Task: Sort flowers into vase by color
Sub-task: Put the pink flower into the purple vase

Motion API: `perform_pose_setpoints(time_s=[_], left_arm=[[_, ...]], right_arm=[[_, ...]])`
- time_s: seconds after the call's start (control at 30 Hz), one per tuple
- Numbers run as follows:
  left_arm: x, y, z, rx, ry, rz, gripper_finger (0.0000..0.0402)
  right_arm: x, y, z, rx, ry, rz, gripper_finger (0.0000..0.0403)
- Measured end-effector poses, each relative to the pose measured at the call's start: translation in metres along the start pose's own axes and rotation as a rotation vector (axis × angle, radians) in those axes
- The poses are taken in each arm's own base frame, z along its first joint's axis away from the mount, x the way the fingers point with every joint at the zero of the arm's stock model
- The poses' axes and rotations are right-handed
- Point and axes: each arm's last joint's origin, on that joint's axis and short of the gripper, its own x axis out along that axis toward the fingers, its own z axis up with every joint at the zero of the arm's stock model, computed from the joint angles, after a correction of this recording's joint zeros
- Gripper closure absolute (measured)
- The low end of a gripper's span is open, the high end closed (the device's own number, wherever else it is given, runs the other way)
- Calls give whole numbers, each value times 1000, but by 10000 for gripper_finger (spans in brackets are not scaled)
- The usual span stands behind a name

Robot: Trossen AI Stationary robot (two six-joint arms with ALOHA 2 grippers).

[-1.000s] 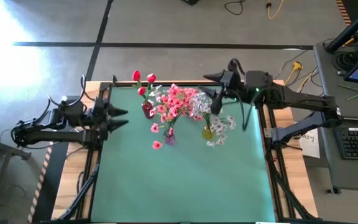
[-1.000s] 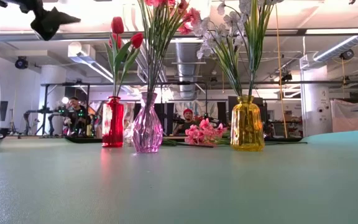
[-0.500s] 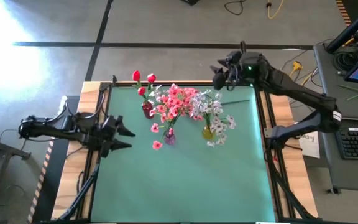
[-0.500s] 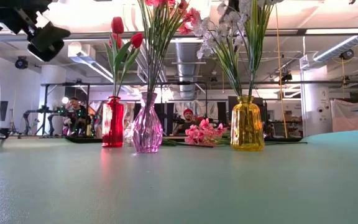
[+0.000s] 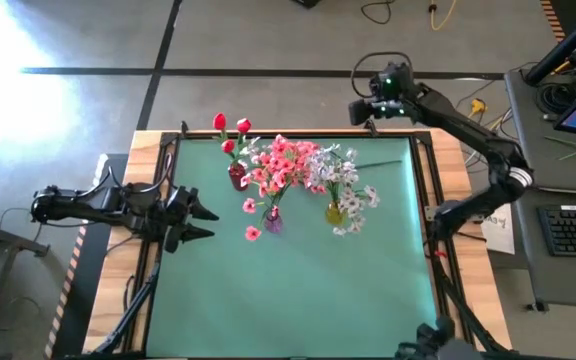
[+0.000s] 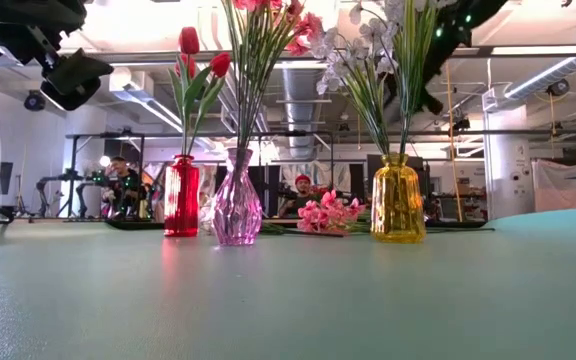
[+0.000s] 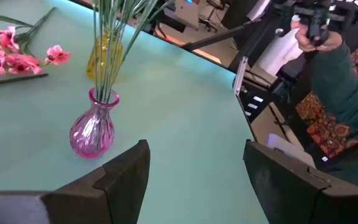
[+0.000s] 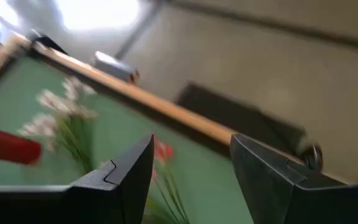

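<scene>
Three glass vases stand in a row mid-table. A red vase (image 5: 237, 177) holds red tulips, a pink vase (image 5: 272, 222) holds pink sprays, and a yellow vase (image 5: 335, 213) holds white sprays. Behind them one pink spray (image 6: 326, 213) lies flat on the mat, and it also shows in the left wrist view (image 7: 17, 56). My left gripper (image 5: 200, 219) hovers open at the table's left side, pointing at the pink vase (image 7: 92, 127). My right gripper (image 5: 363, 112) is raised beyond the table's far edge, open and holding nothing (image 8: 191, 149).
Green mat (image 5: 298, 290) with bare room on its near half. Wooden table rim and black frame rails (image 5: 423, 190) run along the sides. A person in a green sleeve (image 7: 340, 81) sits beyond the table's near edge, toward its right end. A desk with a keyboard (image 5: 573, 230) stands to the right.
My right gripper has drawn back from above the white sprays, moving down and past the table's far edge and turning as it went. My left gripper has come down and shifted toward the near edge. The vases and flowers have stayed in place.
</scene>
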Motion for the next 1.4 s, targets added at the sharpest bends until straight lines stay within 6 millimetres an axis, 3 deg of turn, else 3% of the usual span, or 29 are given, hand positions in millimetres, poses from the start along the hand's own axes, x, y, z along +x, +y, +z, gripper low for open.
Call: perform_pose_setpoints(time_s=[0.2,0.53,0.8,1.03,1.4], left_arm=[[0,1,-1,-1,13,10,153],[2,1,-2,-3,30,19,153],[2,2,-3,-3,37,22,153],[2,2,-4,-4,41,33,153],[2,3,-4,27,44,43,153]], right_arm=[[23,-25,-18,11,234,-53,197],[71,-23,-50,-155,516,22,197],[92,-33,-79,-326,795,76,197],[105,-32,-93,-447,829,133,197],[126,-15,-122,-581,701,182,198]])
